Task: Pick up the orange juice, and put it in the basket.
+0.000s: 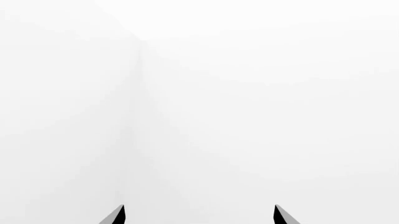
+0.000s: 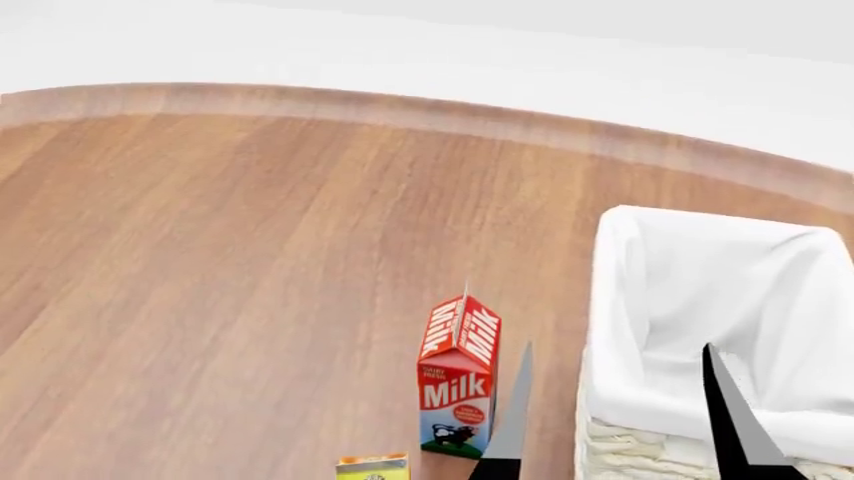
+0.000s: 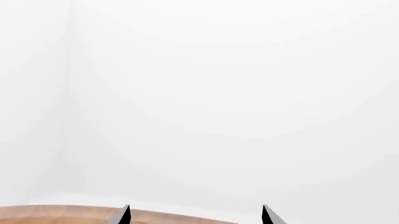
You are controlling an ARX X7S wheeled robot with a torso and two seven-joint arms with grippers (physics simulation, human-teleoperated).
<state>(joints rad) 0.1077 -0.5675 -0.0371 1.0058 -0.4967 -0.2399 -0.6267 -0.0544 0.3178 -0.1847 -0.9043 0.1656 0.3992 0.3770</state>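
- Milk carton [image 2: 458, 378]: red and white, "Milk" in white letters on the red panel, cow picture at the base, small round red sticker with text too small to read. Upright on the wooden table [image 2: 227, 280].
- Orange juice [image 2: 372, 467]: only its top shows at the bottom edge of the head view, just near-left of the milk carton. Yellow-green with an orange strip; lettering cut off, unreadable.
- Basket [image 2: 627, 445]: at the right side of the head view, white cloth lining folded over the rim, woven wicker visible on the near wall. Inside shows only lining. Runs past the right and bottom edges of the view.
- Milk sits beside the basket's left wall, narrow gap between them.
- Right gripper [image 2: 621, 410]: two finger tips rise from the bottom edge, spread wide. One tip is in front of the milk-basket gap, the other over the basket's near rim. Nothing between them.
- Right wrist view: right gripper tips [image 3: 195, 214] apart, table edge below, white wall beyond.
- Left gripper [image 1: 199, 214]: tips apart, holding nothing, facing blank white wall. Not seen in the head view.
- Room: left and far table surface is bare wood; curved far edge meets the white wall.
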